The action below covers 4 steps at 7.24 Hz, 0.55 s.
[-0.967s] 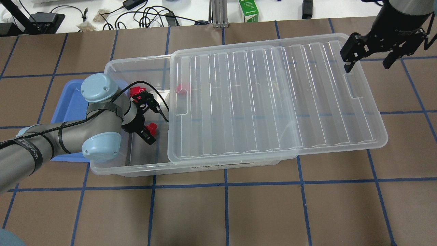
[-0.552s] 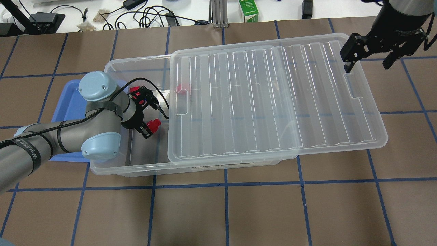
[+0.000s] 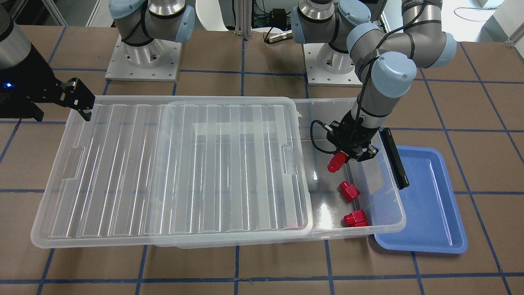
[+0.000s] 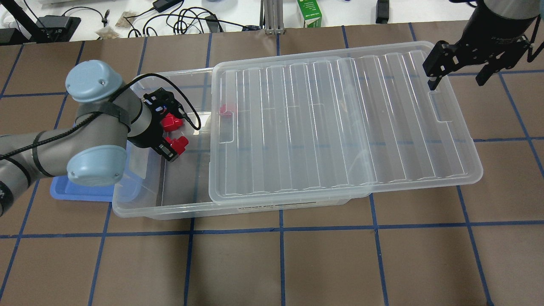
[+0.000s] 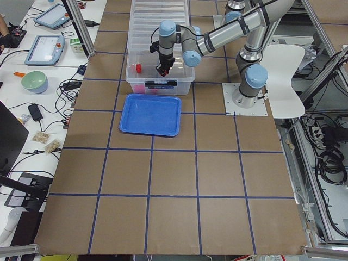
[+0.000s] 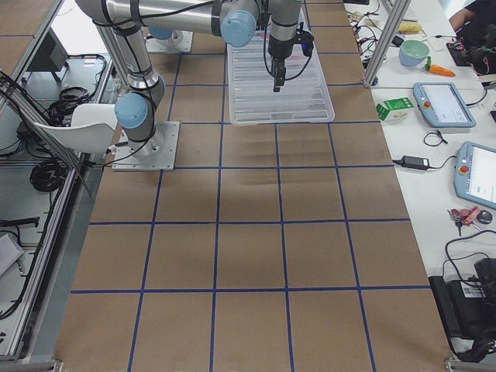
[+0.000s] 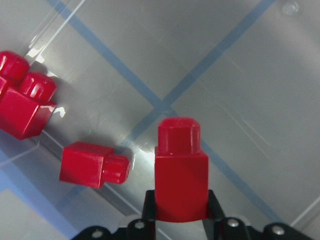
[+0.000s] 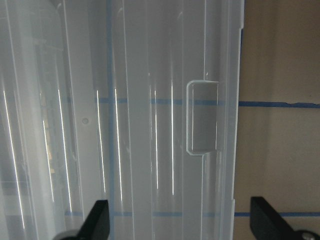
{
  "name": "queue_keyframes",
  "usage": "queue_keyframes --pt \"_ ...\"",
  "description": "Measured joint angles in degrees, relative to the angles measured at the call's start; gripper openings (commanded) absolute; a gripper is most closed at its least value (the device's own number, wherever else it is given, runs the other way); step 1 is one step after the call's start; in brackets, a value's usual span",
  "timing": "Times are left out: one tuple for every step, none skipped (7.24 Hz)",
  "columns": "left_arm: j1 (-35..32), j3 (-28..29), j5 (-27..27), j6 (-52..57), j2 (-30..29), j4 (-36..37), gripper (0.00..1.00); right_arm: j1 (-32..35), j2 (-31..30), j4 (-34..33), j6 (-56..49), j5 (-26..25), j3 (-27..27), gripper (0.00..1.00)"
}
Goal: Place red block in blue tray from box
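Observation:
My left gripper (image 3: 350, 155) is shut on a red block (image 3: 335, 162) and holds it above the floor of the open end of the clear box (image 4: 161, 210). The left wrist view shows the held block (image 7: 180, 170) upright between the fingers, stub away from the camera. Two more red blocks (image 3: 348, 191) (image 3: 355, 218) lie on the box floor below. The blue tray (image 3: 425, 205) sits beside that end of the box, empty. My right gripper (image 4: 457, 78) is open and empty over the far end of the lid (image 4: 340, 123).
The ribbed lid (image 3: 163, 172) is slid aside and covers most of the box. A black clip handle (image 3: 395, 157) sits on the box end wall between the gripper and the tray. Cables and a green carton (image 4: 309, 12) lie beyond the table's far edge.
My left gripper has risen and moved towards the tray side of the box with the red block in it. The right arm has not moved.

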Motion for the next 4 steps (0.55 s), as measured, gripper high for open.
queue_keyframes --pt "1.44 5.06 0.30 -0.60 2.36 -9.17 0.00 0.00 0.01 -0.20 -0.01 0.10 -0.02 1.00" --pt "3.28 10.05 0.35 -0.92 3.72 -16.37 0.00 0.00 0.05 -0.39 -0.01 0.17 0.00 1.00" --pt "6.81 13.21 0.21 -1.00 4.06 -19.99 0.00 0.00 0.07 -0.45 -0.04 0.22 0.01 1.00" --pt "12.38 14.54 -0.25 -0.82 3.62 -21.16 0.00 0.00 0.08 -0.45 -0.07 0.23 0.01 1.00"
